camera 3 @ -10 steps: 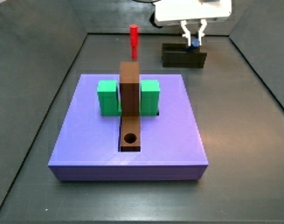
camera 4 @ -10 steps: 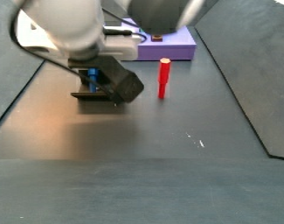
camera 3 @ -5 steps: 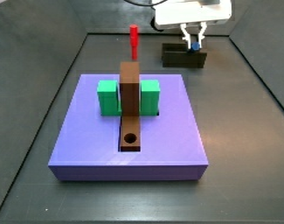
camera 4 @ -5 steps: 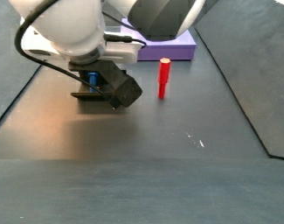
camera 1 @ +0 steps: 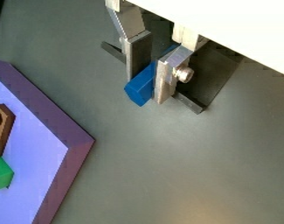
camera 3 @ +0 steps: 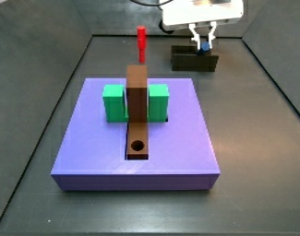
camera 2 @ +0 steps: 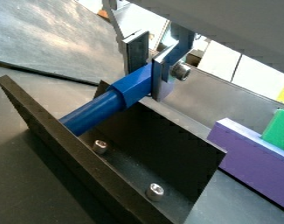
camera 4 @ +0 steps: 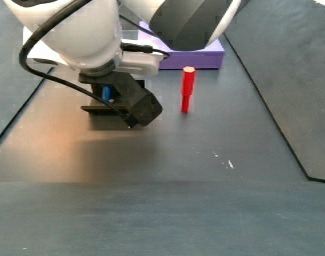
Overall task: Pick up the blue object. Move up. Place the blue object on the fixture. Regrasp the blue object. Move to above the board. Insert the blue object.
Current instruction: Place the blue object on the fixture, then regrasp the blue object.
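The slim blue peg (camera 2: pixel 114 96) is being clamped between the gripper (camera 2: pixel 152 63) jaws, directly over the dark boxy fixture (camera 2: pixel 121 157).

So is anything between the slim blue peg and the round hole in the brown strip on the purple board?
Nothing visible blocks it. The gripper holds the slim blue peg at the dark fixture; the green blocks flank the strip, away from the hole.

Blue object on the fixture, board well apart

I see the slim blue object (camera 2: pixel 114 96) lying tilted across the dark fixture (camera 2: pixel 132 166), the gripper (camera 2: pixel 154 63) plates closed on its upper end. In a side view, the lavender board (camera 3: pixel 177 147) sits flat with green blocks and a holed brown strip.
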Controlling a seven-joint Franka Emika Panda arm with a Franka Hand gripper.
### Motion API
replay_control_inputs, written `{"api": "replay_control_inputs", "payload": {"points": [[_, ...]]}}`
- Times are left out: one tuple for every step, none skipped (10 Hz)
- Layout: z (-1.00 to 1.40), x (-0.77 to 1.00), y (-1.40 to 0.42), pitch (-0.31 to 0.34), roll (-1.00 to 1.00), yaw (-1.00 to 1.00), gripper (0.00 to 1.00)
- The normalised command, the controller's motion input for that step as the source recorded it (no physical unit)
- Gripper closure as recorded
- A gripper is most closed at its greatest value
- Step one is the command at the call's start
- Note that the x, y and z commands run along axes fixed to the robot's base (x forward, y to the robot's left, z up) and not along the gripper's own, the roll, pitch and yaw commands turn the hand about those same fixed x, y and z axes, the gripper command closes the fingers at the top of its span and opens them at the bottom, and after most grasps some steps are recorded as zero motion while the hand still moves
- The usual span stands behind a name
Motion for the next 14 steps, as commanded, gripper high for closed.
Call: {"api": "replay_control_inputs", "payload": {"points": [[0.0, 0.0, 0.0, 0.0, 0.0, 0.0, 0.0], [0.0, -0.01, 0.0, 0.0, -0.03, 0.0, 0.0], [0.19, -0.06, 0.0, -0.051, 0.0, 0.0, 0.0], [0.8, 0.32, -0.06, -0.034, 0.0, -0.25, 0.0], [0.77, 0.27, 0.0, -0.246, 0.11, -0.26, 0.0], [0.72, 0.25, 0.0, -0.303, 0.56, -0.1, 0.0], [0.57, 0.14, -0.09, -0.263, 1.0, -0.01, 0.0], [0.29, 0.13, -0.1, -0.151, 1.0, 0.0, 0.0], [-0.01, 0.07, -0.08, -0.137, 1.0, 0.11, 0.0], [0.0, 0.07, -0.09, -0.083, 1.0, 0.15, 0.0], [0.0, 0.01, -0.09, -0.006, 1.0, 0.17, 0.0], [0.0, 0.0, -0.09, 0.0, 1.0, 0.17, 0.0], [0.03, 0.0, -0.12, 0.0, 1.0, 0.2, 0.0], [0.04, 0.02, -0.11, 0.0, 1.0, 0.21, 0.0]]}}
